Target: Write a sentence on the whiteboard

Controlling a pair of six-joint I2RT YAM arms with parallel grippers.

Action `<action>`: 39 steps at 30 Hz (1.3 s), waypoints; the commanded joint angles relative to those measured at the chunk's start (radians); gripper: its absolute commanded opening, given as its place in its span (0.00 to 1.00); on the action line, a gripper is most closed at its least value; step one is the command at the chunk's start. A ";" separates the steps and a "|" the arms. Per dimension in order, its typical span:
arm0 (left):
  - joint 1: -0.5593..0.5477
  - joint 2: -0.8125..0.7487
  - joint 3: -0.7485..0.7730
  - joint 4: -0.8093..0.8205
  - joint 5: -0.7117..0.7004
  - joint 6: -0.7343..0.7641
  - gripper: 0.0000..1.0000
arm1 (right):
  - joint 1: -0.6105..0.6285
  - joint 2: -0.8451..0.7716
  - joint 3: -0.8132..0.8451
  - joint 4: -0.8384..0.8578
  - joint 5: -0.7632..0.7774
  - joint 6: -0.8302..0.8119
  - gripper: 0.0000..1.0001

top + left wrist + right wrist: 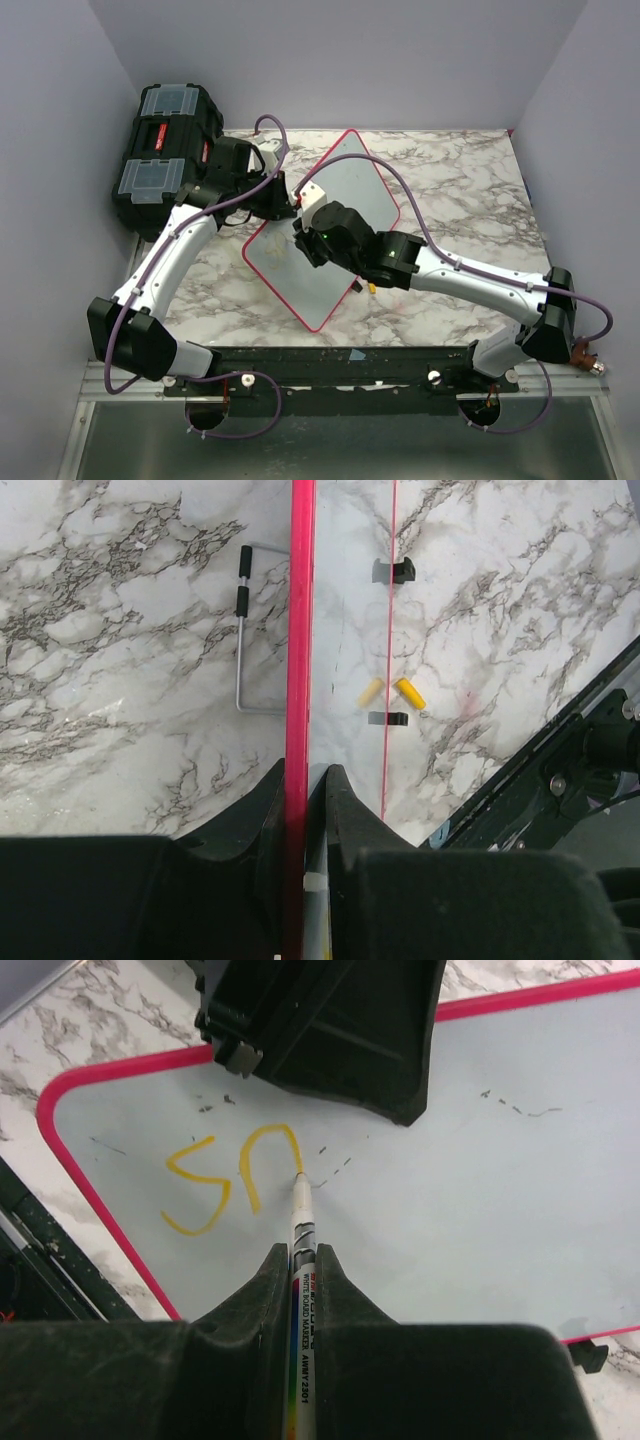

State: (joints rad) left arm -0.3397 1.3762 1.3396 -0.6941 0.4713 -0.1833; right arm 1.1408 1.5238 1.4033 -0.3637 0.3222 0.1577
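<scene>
The whiteboard [352, 186], white with a pink-red frame, is propped up at a tilt in the middle of the marble table. My left gripper [287, 200] is shut on its upper left edge; the pink frame [298, 630] runs between the jaws of my left gripper [305, 780]. My right gripper [302, 1255] is shut on a white whiteboard marker [301, 1230] whose yellow tip touches the board [460, 1210]. The sentence [230, 1175] stands as two yellow-orange letters near the board's rounded corner, and the tip rests at the end of the second letter. In the top view my right gripper [303, 238] hovers over the board's middle.
A black toolbox [165, 150] stands at the back left, close behind the left arm. A yellow marker cap [372, 287] lies on the table by the board's lower right edge. A bent metal wire stand [243, 630] lies beside the frame, and black clips [393, 571] sit by the board.
</scene>
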 commanded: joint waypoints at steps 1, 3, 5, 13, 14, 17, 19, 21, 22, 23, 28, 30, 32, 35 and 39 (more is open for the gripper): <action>-0.016 0.021 0.039 -0.027 -0.112 0.095 0.00 | 0.000 0.004 -0.054 -0.061 -0.014 0.028 0.01; -0.016 0.021 0.039 -0.025 -0.111 0.094 0.00 | 0.000 0.000 -0.061 -0.068 -0.021 0.032 0.01; -0.016 0.022 0.039 -0.023 -0.110 0.092 0.00 | -0.001 -0.002 -0.066 -0.069 -0.024 0.034 0.01; -0.016 0.028 0.050 -0.038 -0.117 0.105 0.00 | 0.000 0.031 -0.009 -0.064 -0.011 0.019 0.01; -0.016 0.029 0.052 -0.039 -0.117 0.106 0.00 | 0.000 0.034 -0.002 -0.062 -0.005 0.017 0.01; -0.016 0.027 0.051 -0.043 -0.117 0.108 0.00 | -0.001 0.035 0.006 -0.047 0.007 0.010 0.01; -0.017 0.026 0.053 -0.047 -0.118 0.109 0.00 | 0.000 0.035 0.013 -0.041 0.016 0.006 0.01; -0.016 0.025 0.049 -0.048 -0.118 0.110 0.00 | -0.001 0.038 0.022 -0.036 0.020 0.000 0.01; -0.016 0.024 0.047 -0.048 -0.118 0.111 0.00 | 0.000 0.040 0.028 -0.034 0.024 -0.001 0.01; -0.018 0.023 0.046 -0.047 -0.118 0.110 0.00 | 0.000 0.042 0.035 -0.032 0.027 -0.003 0.01; -0.018 0.020 0.041 -0.045 -0.115 0.108 0.00 | 0.000 0.053 0.058 -0.022 0.035 -0.014 0.01; -0.018 0.021 0.039 -0.044 -0.115 0.108 0.00 | -0.001 0.056 0.063 -0.021 0.041 -0.015 0.01; -0.019 0.021 0.039 -0.045 -0.117 0.109 0.00 | -0.001 0.058 0.063 -0.019 0.045 -0.019 0.01; -0.019 0.021 0.041 -0.045 -0.117 0.110 0.00 | 0.000 0.061 0.071 -0.014 0.060 -0.023 0.01; -0.021 0.024 0.041 -0.044 -0.116 0.109 0.00 | 0.000 0.065 0.079 -0.005 0.071 -0.027 0.01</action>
State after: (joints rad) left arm -0.3428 1.3952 1.3666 -0.7128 0.4713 -0.1688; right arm 1.1419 1.5467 1.4487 -0.4362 0.3504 0.1474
